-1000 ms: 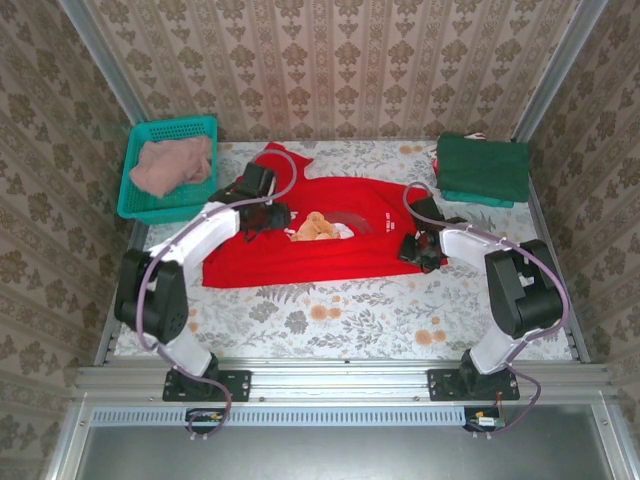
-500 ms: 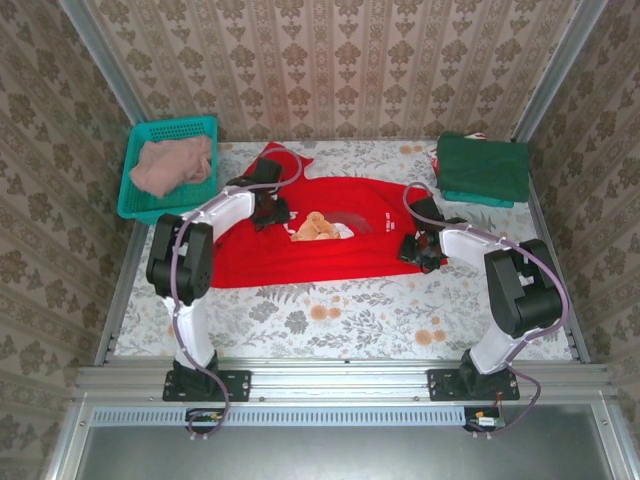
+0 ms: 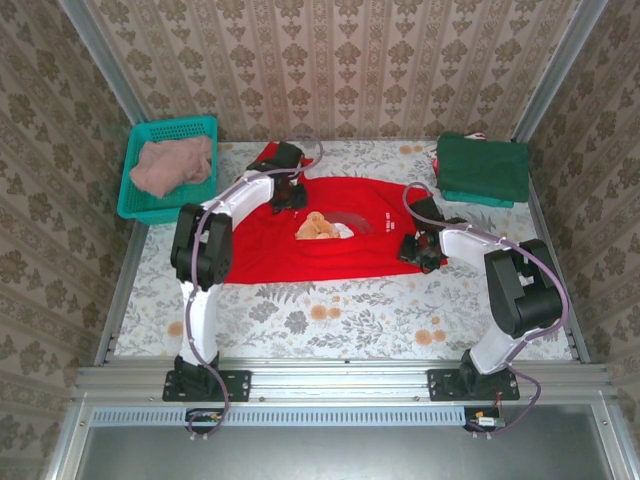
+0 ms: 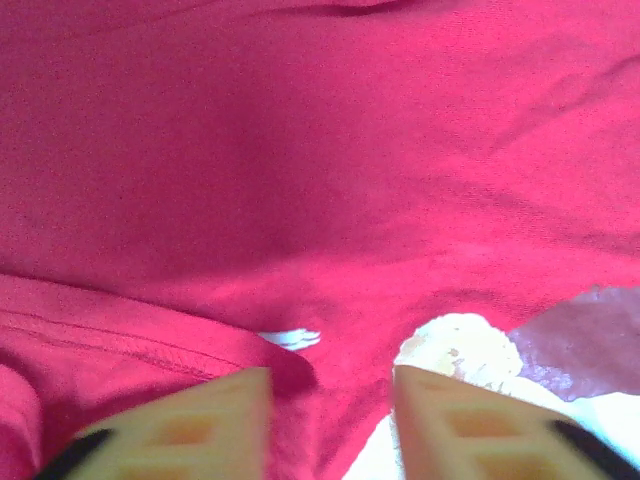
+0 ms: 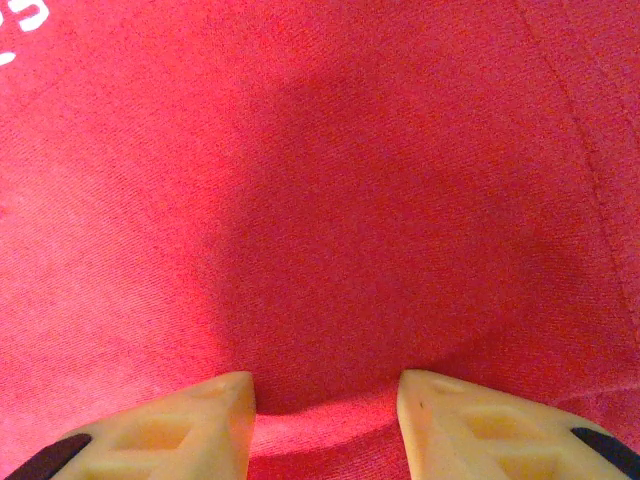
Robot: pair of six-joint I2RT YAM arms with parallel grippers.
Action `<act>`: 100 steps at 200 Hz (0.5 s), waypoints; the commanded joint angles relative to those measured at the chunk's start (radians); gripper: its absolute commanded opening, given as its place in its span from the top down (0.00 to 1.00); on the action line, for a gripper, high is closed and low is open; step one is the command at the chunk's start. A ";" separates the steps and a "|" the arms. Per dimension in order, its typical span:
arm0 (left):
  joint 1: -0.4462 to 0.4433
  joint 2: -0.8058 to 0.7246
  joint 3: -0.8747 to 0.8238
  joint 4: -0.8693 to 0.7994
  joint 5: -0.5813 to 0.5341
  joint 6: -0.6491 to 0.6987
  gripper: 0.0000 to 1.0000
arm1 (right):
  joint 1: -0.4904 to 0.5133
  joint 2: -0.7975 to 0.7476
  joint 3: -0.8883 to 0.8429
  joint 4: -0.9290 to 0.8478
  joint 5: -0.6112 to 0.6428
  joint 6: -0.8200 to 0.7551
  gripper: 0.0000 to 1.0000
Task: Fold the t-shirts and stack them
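A bright red t-shirt (image 3: 340, 250) lies spread across the middle of the table, its teddy-bear print (image 3: 318, 226) facing up. My left gripper (image 3: 292, 192) sits low over the shirt's far left part near the collar. In the left wrist view its fingers (image 4: 330, 385) stand apart over red cloth (image 4: 350, 150), with a fold by the left finger and the bear print (image 4: 460, 345) by the right one. My right gripper (image 3: 418, 250) rests on the shirt's right side. Its fingers (image 5: 325, 390) are apart, with a low ridge of red cloth (image 5: 350, 200) between them.
Folded dark green t-shirts (image 3: 484, 167) are stacked at the far right corner. A teal mesh basket (image 3: 175, 124) at the far left holds a crumpled dusty pink t-shirt (image 3: 172, 165). Bare floral tabletop (image 3: 330, 315) runs along the near edge.
My left arm has swung away from me and to the right, from the shirt's left side up toward the collar. The shirt's left edge has shifted slightly. The right arm has stayed put.
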 commanded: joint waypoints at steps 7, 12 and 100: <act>0.009 0.063 0.052 -0.099 -0.007 0.046 0.44 | 0.002 0.003 -0.006 -0.019 -0.002 -0.025 0.56; 0.009 0.061 0.051 -0.100 -0.008 0.050 0.41 | 0.002 0.000 -0.002 -0.023 0.001 -0.028 0.56; 0.176 0.000 0.225 -0.090 -0.129 0.143 0.00 | -0.058 0.089 0.387 -0.174 0.108 -0.126 0.48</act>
